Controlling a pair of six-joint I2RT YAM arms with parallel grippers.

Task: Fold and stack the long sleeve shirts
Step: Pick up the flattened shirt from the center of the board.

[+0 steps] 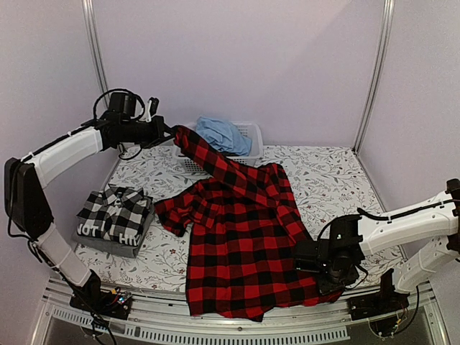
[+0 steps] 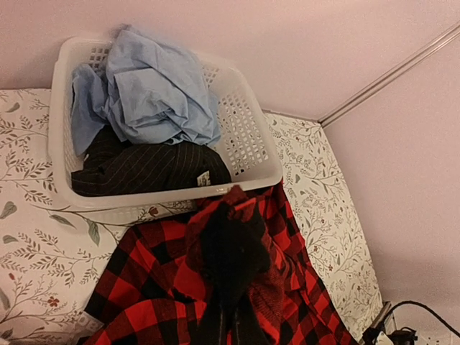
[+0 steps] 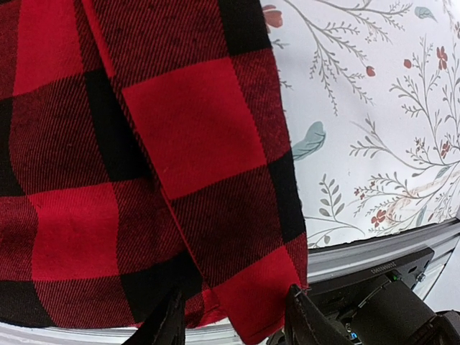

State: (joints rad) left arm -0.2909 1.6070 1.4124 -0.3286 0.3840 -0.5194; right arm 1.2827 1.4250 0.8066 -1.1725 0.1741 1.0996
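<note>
Spreading the large red-and-black buffalo-check flannel shirt [image 1: 237,244] flat on the floral-printed tabletop [image 1: 327,176] looks to be the step in hand. Its upper end hangs raised, pinched in the closed left gripper [image 1: 167,132] beside the white plastic basket [image 1: 255,146]. The right gripper [image 3: 233,320] stands partly open astride the near hem corner, clamping nothing. Next, those fingers likely need to close on the hem so both arms can draw the cloth taut.

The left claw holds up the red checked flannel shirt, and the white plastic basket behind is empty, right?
Not empty: the left wrist view shows the white plastic basket holding crumpled light blue cloth and a dark pinstriped garment. The left claw does hold the red checked flannel shirt.
</note>
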